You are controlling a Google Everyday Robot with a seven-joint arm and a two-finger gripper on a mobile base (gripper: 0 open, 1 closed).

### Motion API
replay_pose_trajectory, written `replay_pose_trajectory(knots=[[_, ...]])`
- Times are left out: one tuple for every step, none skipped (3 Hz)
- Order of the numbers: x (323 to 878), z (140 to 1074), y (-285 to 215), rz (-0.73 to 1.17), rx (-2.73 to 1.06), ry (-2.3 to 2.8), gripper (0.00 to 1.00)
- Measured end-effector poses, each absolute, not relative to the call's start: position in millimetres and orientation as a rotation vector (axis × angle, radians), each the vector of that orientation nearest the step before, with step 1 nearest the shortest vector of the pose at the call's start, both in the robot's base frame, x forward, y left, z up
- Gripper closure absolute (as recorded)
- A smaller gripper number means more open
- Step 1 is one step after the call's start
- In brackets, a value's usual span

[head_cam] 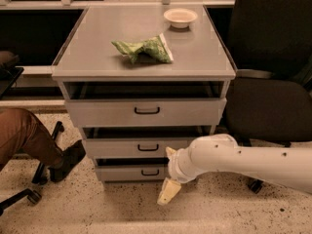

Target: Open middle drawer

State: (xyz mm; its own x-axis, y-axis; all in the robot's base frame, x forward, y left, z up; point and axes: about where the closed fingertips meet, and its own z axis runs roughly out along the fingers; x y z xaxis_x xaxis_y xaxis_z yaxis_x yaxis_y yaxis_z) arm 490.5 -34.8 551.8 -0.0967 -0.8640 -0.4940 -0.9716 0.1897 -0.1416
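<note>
As the white arm (253,160) extends from 3 o'clock, gripper (169,172) low at 5 o'clock of the cabinet (97,57), fingers spread apart, middle drawer (117,149) just beside at 10 o'clock, speckled floor (112,208) at 6 o'clock.

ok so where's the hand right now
In the camera view the hand is low, just right of centre, at the right end of the bottom drawer, below the middle drawer.

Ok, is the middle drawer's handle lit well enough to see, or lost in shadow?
In the camera view, the middle drawer front is evenly lit, its black handle standing out; shadow fills only the gap above it; no glare; the gripper, low before the bottom drawer, is brightly lit.
</note>
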Motion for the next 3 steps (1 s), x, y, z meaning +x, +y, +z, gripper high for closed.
replay_pose_trajectory(knots=[[507.8,520.7,-39.5,0.251,-1.591,2.027,0.0],[525.1,530.3,-33.7,0.228,-1.517,1.99,0.0],[525.1,530.3,-33.7,0.228,-1.517,1.99,0.0]])
